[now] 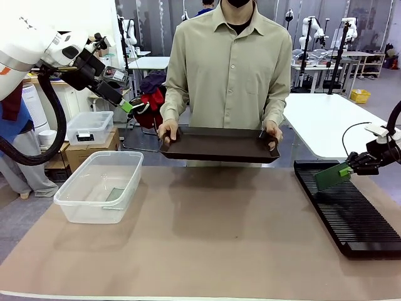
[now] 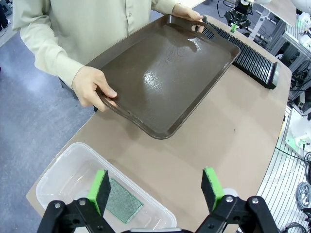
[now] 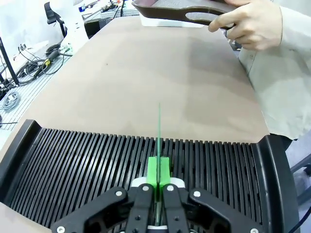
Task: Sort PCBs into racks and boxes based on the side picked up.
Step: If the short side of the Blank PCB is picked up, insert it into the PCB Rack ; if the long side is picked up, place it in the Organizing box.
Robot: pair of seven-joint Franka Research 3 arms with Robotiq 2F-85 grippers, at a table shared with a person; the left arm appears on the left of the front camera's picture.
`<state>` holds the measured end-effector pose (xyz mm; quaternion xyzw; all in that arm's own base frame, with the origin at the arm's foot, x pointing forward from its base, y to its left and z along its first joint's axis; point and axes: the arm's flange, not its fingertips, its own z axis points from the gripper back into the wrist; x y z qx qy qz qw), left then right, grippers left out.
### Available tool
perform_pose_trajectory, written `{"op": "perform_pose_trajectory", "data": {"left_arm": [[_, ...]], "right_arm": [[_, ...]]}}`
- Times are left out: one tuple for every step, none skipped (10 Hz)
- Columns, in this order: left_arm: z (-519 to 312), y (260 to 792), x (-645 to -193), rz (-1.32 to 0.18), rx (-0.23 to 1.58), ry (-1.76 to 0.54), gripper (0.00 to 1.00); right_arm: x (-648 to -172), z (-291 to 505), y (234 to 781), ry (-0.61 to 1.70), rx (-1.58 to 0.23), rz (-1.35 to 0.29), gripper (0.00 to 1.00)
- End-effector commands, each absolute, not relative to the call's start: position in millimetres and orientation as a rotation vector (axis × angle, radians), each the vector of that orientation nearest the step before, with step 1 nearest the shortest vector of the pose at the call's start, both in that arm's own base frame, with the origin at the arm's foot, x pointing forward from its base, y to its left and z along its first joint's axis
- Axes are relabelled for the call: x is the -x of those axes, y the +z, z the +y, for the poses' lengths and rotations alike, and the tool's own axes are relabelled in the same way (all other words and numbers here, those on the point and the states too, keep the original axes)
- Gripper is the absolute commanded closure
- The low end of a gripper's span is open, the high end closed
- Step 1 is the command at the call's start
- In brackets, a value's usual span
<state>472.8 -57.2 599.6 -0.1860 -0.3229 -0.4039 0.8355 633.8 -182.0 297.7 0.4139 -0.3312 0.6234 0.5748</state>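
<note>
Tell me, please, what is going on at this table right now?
The right gripper is shut on a green PCB, held on edge over the black slotted rack. The left gripper hangs open above the clear plastic tub, where a second PCB already lies. A person's hands hold an empty dark brown tray at the far side.

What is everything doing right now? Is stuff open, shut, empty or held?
left gripper: open, holding nothing, raised above the tub.
right gripper: shut on a board.
held PCB: on edge, over the rack.
other PCB: lying flat in the tub.
clear tub: no lid.
black rack: slots bare.
brown tray: bare, held by the person's two hands.
</note>
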Motion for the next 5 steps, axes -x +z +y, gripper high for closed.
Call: {"op": "perform_pose_trajectory", "data": {"left_arm": [[-57.0, 600.1, -473.8, -0.685, 0.392, -0.855, 0.00], [-57.0, 600.1, -473.8, -0.685, 0.392, -0.855, 0.00], [-57.0, 600.1, -473.8, -0.685, 0.392, -0.855, 0.00], [-57.0, 600.1, -473.8, -0.685, 0.392, -0.855, 0.00], [-57.0, 600.1, -473.8, -0.685, 0.392, -0.855, 0.00]], "right_arm": [[-634.8, -180.4, 290.1, 1.435, -0.994, -0.749, 0.98], [-632.9, -179.7, 290.6, 1.428, -1.001, -0.751, 0.98], [-631.7, -180.7, 292.3, 1.426, -1.012, -0.757, 0.98], [-630.0, -180.5, 293.8, 1.424, -1.007, -0.778, 0.98], [-629.6, -180.2, 294.3, 1.428, -1.005, -0.788, 0.98]]}}
